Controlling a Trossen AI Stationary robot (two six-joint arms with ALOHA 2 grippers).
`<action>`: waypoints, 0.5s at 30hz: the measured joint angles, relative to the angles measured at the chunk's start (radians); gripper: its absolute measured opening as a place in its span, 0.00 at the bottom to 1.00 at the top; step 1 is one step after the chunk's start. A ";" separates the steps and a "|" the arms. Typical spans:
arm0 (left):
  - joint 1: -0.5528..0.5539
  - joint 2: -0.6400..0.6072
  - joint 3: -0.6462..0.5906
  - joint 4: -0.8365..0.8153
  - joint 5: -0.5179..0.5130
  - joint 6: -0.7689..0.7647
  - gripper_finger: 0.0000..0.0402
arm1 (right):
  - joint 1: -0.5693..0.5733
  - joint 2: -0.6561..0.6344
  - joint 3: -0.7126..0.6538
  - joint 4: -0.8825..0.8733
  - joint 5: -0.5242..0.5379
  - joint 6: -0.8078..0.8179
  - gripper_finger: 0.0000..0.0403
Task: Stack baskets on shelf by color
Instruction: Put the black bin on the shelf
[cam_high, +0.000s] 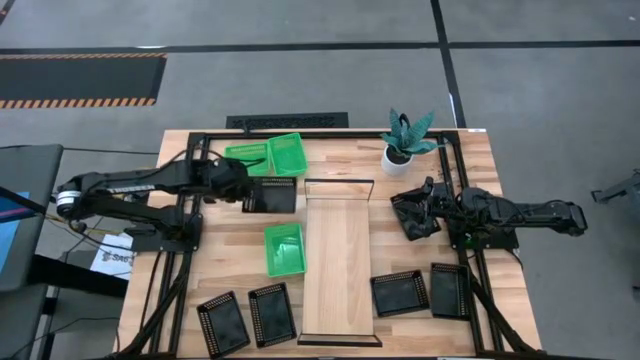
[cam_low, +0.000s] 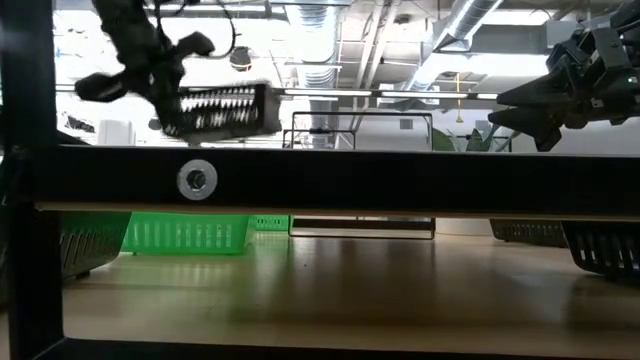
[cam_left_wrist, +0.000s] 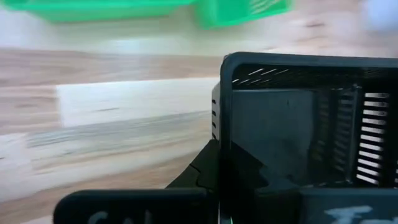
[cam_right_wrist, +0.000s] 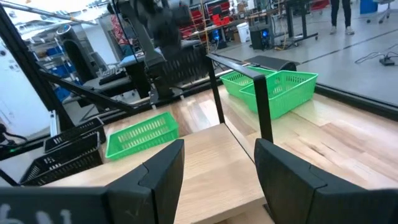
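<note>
Holding a black basket (cam_high: 270, 194) above the tabletop, our left gripper (cam_high: 243, 180) has its fingers clamped together on the basket's left rim, at the far left of the table (cam_high: 230, 262), just left of the far end of the shelf (cam_high: 340, 260). From the low camera we see that basket (cam_low: 218, 108) lifted clear of the wood, hanging roughly level. Our left wrist camera shows its dark mesh wall (cam_left_wrist: 305, 130) filling the space right in front of the gripper.

Our right gripper (cam_high: 412, 212) hovers just right of the shelf's far end, fingers (cam_right_wrist: 155, 174) spread apart with nothing between them, pointed across the shelf board toward the left arm.

We count 2 green baskets (cam_high: 268, 155) side by side at the far edge of the table, touching each other, and 1 more green basket (cam_high: 284, 248) lying just left of the shelf at mid-length. 2 black baskets (cam_high: 246, 320) sit near the front left corner, and 2 further black baskets (cam_high: 425, 292) sit at the near right, beside the shelf. The shelf board itself carries no basket. A potted plant (cam_high: 402, 145) in a white pot stands at the far right of the table
</note>
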 joint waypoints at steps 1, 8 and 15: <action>-0.007 0.001 0.020 0.001 0.007 -0.006 0.00 | 0.000 0.000 0.000 0.000 0.000 0.000 0.54; -0.138 0.137 0.174 0.079 -0.004 -0.075 0.00 | 0.001 0.000 0.000 0.000 0.000 -0.001 0.54; -0.236 0.360 0.312 0.083 -0.029 -0.159 0.00 | 0.001 0.000 0.000 0.004 0.000 -0.001 0.54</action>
